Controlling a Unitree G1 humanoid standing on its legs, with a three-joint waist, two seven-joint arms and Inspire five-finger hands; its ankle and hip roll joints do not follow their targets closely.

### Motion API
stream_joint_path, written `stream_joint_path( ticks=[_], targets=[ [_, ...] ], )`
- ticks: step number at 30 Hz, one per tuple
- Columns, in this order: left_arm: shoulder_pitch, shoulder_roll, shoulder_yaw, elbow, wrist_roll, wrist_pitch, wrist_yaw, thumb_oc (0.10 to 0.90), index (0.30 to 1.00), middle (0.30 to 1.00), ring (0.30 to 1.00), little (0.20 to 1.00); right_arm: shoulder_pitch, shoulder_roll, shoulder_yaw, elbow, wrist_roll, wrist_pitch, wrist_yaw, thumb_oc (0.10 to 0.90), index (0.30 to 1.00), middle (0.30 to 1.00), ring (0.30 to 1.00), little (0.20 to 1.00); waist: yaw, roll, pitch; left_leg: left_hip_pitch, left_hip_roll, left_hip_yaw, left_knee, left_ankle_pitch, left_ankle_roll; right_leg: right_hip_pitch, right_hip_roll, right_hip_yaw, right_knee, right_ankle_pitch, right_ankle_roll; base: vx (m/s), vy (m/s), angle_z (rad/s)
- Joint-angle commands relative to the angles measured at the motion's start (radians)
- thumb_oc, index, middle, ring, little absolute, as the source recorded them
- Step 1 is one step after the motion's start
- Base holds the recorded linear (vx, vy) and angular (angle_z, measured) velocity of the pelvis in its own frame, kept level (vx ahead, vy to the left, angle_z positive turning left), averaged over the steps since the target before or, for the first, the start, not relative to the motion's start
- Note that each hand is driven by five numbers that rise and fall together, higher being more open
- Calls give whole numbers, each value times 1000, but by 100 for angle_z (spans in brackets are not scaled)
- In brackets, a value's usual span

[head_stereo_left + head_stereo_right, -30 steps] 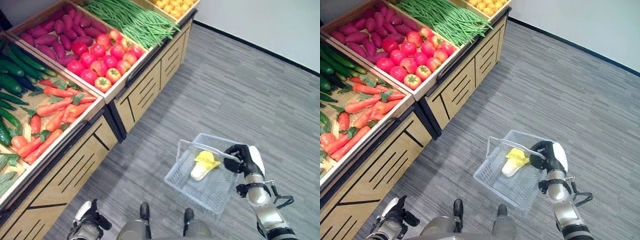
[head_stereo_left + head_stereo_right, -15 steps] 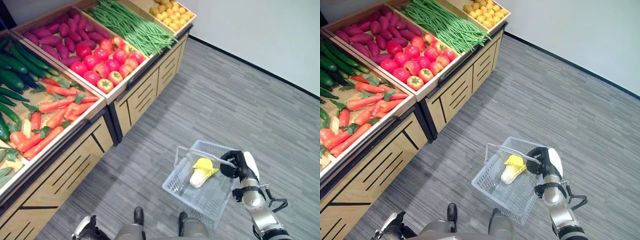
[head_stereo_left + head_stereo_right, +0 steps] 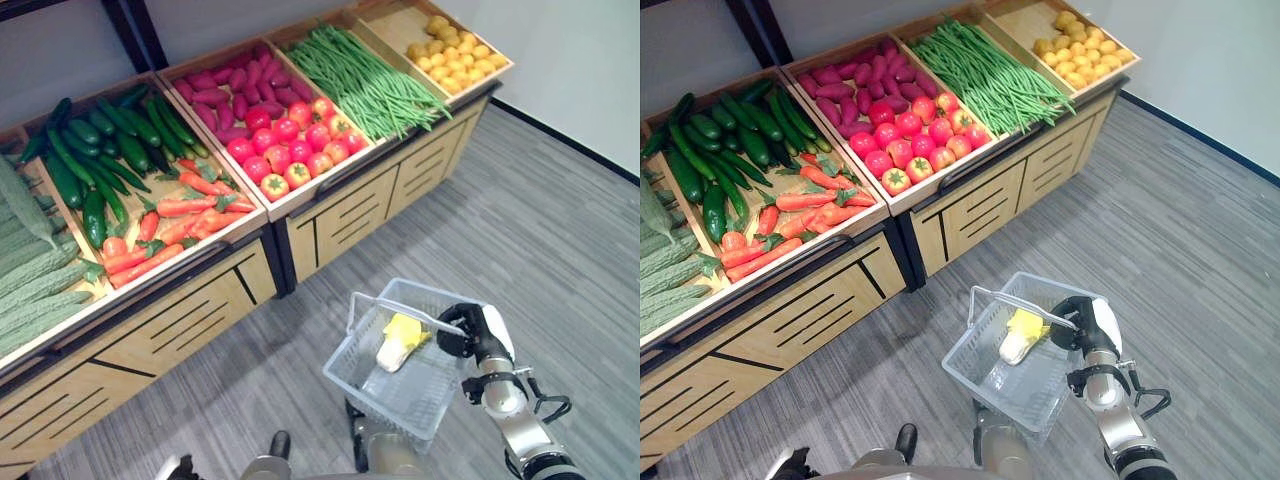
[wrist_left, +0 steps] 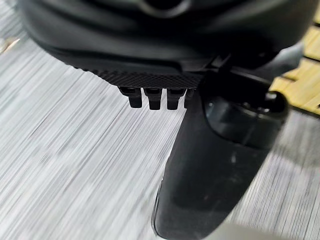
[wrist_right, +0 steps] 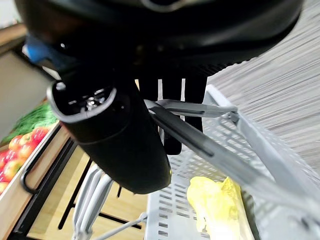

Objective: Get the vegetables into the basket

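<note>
Under the right robot hand (image 3: 470, 325), clenched on the handle (image 5: 200, 142), basket (image 3: 400, 390) with one cabbage (image 3: 398, 340); next, nearing the stand (image 3: 330, 215) for more.

Both eye views look steeply down from the head and share one scene, slightly offset: the produce stand (image 3: 300, 190) from 9 to 1 o'clock and the basket (image 3: 1025, 385) at 5 o'clock over the floor (image 3: 560, 230). The right wrist view sits very close behind the right hand (image 5: 120, 135), facing the basket's handle (image 5: 200, 142). The left wrist view looks past the left hand (image 4: 220, 165) at floor.
</note>
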Motion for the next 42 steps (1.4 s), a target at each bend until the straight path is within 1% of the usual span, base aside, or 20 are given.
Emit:
stream_joint_path(
  ticks=[1, 3, 4, 5, 6, 7, 9, 10, 11, 12, 13, 14, 15, 16, 19, 23, 24, 32, 37, 42],
  targets=[
    [-48, 44, 11, 4, -6, -5, 36, 900, 1000, 1000, 1000, 1000, -70, -98, -84, -181, 33, -109, -52, 400, 300, 300, 300, 300, -31, -18, -6, 36, -45, -2, 44, 7, -36, 57, -82, 51, 8, -25, 74, 51, -159, 43],
    [-53, 41, 1, 4, -12, -7, 36, 900, 1000, 1000, 1000, 1000, -73, -107, -86, -174, 52, -114, -50, 400, 300, 300, 300, 300, -27, -11, -4, 21, -34, -17, 41, 31, -50, 64, -81, 25, 13, -39, 66, 25, -141, 42],
    [-59, 38, -1, 5, -12, -5, 37, 900, 1000, 1000, 1000, 1000, -68, -111, -90, -179, 58, -117, -47, 400, 300, 300, 300, 300, -34, -8, -5, 13, -29, -8, 45, 34, -53, 69, -90, 5, 14, -43, 62, 22, -131, 47],
    [-62, 33, -5, 0, -11, -5, 37, 900, 1000, 1000, 1000, 1000, -61, -118, -97, -183, 61, -120, -47, 400, 300, 300, 300, 300, -42, -4, -6, 6, -19, 26, 45, 35, -51, 77, -101, -19, 14, -51, 60, 27, -115, 86],
    [-71, 25, -16, -1, -7, -4, 37, 900, 1000, 1000, 1000, 1000, -46, -120, -110, -194, 66, -123, -58, 400, 300, 300, 300, 300, -62, 0, -6, 0, 28, 157, 33, 59, -60, 94, -123, -58, 12, -59, 59, 5, -64, 112],
    [-75, 19, -24, -6, -2, -5, 36, 900, 1000, 1000, 1000, 1000, -36, -122, -118, -197, 70, -125, -66, 400, 300, 300, 300, 300, -73, 7, -4, -1, 65, 250, 27, 84, -71, 107, -138, -84, 8, -64, 60, -18, -21, 137],
    [-74, 16, -30, -12, 6, -3, 38, 900, 1000, 1000, 1000, 1000, -19, -119, -124, -202, 66, -123, -68, 400, 300, 300, 300, 300, -77, 16, -9, -9, 85, 301, 5, 107, -85, 120, -149, -110, -16, -56, 68, -20, 5, 100],
    [-74, 16, -30, -12, 6, -3, 39, 900, 1000, 1000, 1000, 1000, -19, -119, -124, -203, 66, -123, -68, 400, 300, 300, 300, 300, -77, 17, -9, -8, 86, 301, 3, 108, -86, 121, -149, -110, -19, -55, 68, 15, 46, 62],
    [-68, 13, -32, -18, 16, -4, 43, 900, 1000, 1000, 1000, 1000, -11, -116, -120, -201, 56, -122, -69, 400, 300, 300, 300, 300, -73, 26, -17, -18, 82, 298, -26, 106, -88, 129, -157, -114, -36, -48, 78, 28, 75, 41],
    [-65, 12, -32, -28, 16, -6, 45, 900, 1000, 1000, 1000, 1000, -9, -117, -120, -201, 56, -122, -69, 400, 300, 300, 300, 300, -70, 29, -17, -27, 81, 293, -24, 119, -89, 131, -163, -114, -37, -41, 80, 34, 108, 19],
    [-62, 10, -32, -28, 18, -4, 42, 900, 1000, 1000, 1000, 1000, -4, -118, -120, -201, 54, -122, -65, 400, 300, 300, 300, 300, -70, 30, -20, -25, 75, 298, -31, 105, -85, 133, -168, -118, -37, -43, 83, 15, 67, 12],
    [-62, 10, -32, -28, 18, -4, 42, 900, 1000, 1000, 1000, 1000, -4, -118, -120, -201, 54, -122, -64, 400, 300, 300, 300, 300, -70, 30, -20, -24, 75, 298, -30, 104, -84, 133, -168, -118, -36, -43, 84, 34, 130, 8],
    [-56, 12, -32, -21, 29, -3, 42, 900, 1000, 1000, 1000, 1000, -2, -110, -117, -200, 57, -118, -53, 400, 300, 300, 300, 300, -67, 31, -22, -16, 59, 294, -46, 92, -75, 134, -177, -110, -35, -39, 87, 28, 99, 0],
    [-56, 12, -32, -21, 29, -3, 42, 900, 1000, 1000, 1000, 1000, -2, -110, -117, -201, 57, -118, -53, 400, 300, 300, 300, 300, -66, 30, -21, -15, 59, 295, -46, 92, -75, 135, -178, -109, -35, -39, 88, 39, 194, -7],
    [-51, 17, -28, -7, 41, 1, 33, 900, 1000, 1000, 1000, 1000, 4, -91, -119, -191, 63, -106, -39, 400, 300, 300, 300, 300, -63, 20, -24, 8, 34, 306, -70, 80, -60, 139, -197, -93, -35, -27, 98, 15, 147, -20],
    [-47, 20, -25, -7, 41, 5, 32, 900, 1000, 1000, 1000, 1000, -1, -72, -116, -176, 73, -102, -37, 400, 300, 300, 300, 300, -57, 12, -25, 20, 21, 308, -89, 79, -52, 141, -208, -86, -38, -20, 105, 4, 105, -9],
    [-61, 166, 234, 120, -71, 41, -182, 900, 1000, 1000, 1000, 1000, -30, -91, -105, -208, 164, -60, 176, 400, 300, 300, 300, 300, -91, 60, -76, 36, 1, 318, -99, 81, -64, 242, -189, 37, -162, -29, 88, 5, 73, -1],
    [-67, 153, 165, 91, -19, 28, -188, 900, 1000, 1000, 1000, 1000, -16, -131, -108, -216, 140, -64, 191, 400, 300, 300, 300, 300, -94, 64, -69, 59, 17, 334, -99, 77, -71, 256, -176, 50, -170, -36, 86, 48, -20, -12],
    [-69, 153, 159, 82, -25, 25, -187, 900, 1000, 1000, 1000, 1000, -14, -141, -115, -206, 136, -66, 186, 400, 300, 300, 300, 300, -94, 68, -64, 65, 25, 331, -99, 79, -74, 258, -168, 51, -166, -45, 82, 51, -43, -8],
    [-79, 161, 144, 64, -25, 18, -179, 900, 1000, 1000, 1000, 1000, -20, -158, -117, -191, 117, -68, 175, 400, 300, 300, 300, 300, -91, 74, -45, 64, 42, 320, -99, 91, -81, 249, -148, 44, -130, -74, 69, 42, -64, -2]
  ],
)
